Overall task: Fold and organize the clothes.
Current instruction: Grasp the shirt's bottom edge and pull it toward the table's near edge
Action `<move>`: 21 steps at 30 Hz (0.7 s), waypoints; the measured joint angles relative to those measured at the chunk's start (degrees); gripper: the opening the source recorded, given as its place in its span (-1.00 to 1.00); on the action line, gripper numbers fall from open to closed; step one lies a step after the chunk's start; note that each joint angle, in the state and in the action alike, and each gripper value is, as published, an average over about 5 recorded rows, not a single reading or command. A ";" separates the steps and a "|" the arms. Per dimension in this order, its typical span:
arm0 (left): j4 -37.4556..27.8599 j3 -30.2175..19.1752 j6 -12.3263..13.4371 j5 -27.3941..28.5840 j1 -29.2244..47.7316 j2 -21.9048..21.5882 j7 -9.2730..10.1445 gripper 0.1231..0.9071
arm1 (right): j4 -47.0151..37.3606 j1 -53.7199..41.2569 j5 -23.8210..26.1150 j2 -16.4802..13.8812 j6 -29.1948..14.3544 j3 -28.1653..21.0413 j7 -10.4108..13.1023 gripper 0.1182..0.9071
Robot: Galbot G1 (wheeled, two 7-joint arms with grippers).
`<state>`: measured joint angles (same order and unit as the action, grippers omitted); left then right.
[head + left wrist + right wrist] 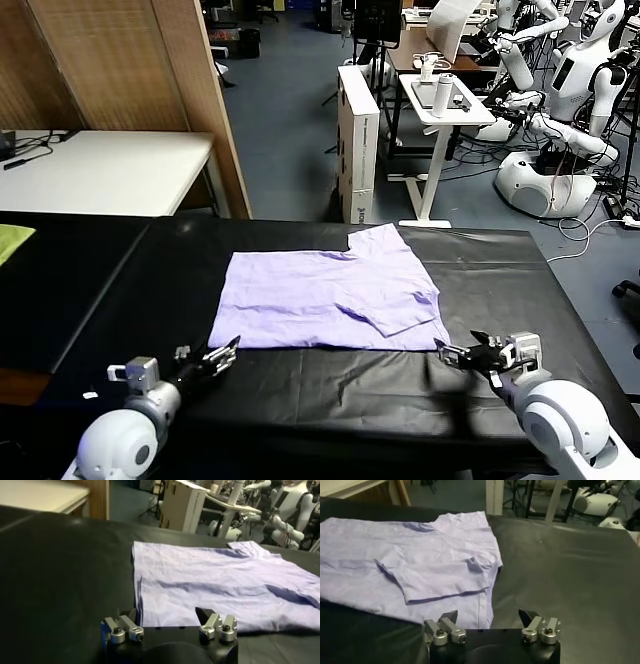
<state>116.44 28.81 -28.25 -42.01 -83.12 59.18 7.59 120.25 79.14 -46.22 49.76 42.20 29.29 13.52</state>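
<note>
While T-shirt (330, 298) lies half-folded, flat on black worktop (480, 270), left pincer (222, 357) and right pincer (462, 353) open, empty, just off its near corners: risk of pinching one layer, unfolding sleeve.

No text, label or number can be read anywhere. The tall white box (358, 140) behind the desk carries dark print down its narrow edge, too small to make out. The T-shirt (330, 300) shows no print.
</note>
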 joint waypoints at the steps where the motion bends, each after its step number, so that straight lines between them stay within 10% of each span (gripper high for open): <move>1: -0.09 -0.04 0.00 -0.01 -0.04 0.08 0.00 1.00 | -0.14 0.00 0.08 0.11 0.00 -0.09 -0.06 0.63; 5: -0.55 -0.19 0.03 0.05 -0.15 0.41 -0.03 0.99 | -0.57 0.00 0.48 0.64 0.00 -0.39 -0.44 0.42; 10: -0.79 -0.33 0.07 0.21 -0.32 0.57 -0.10 0.75 | -0.97 0.03 0.59 0.87 0.00 -0.46 -0.74 -0.34; 14: -0.76 -0.30 0.10 0.20 -0.60 0.42 -0.10 0.19 | -1.20 0.04 0.60 0.87 -0.01 -0.52 -0.98 -0.85; 21: -0.56 -0.08 0.11 0.08 -1.13 -0.06 -0.05 -0.84 | -0.15 0.72 -0.63 0.07 -0.01 -0.12 -0.04 -0.95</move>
<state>115.88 28.73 -28.14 -41.93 -84.26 59.12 7.54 120.10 79.86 -46.85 49.83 42.19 29.17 13.48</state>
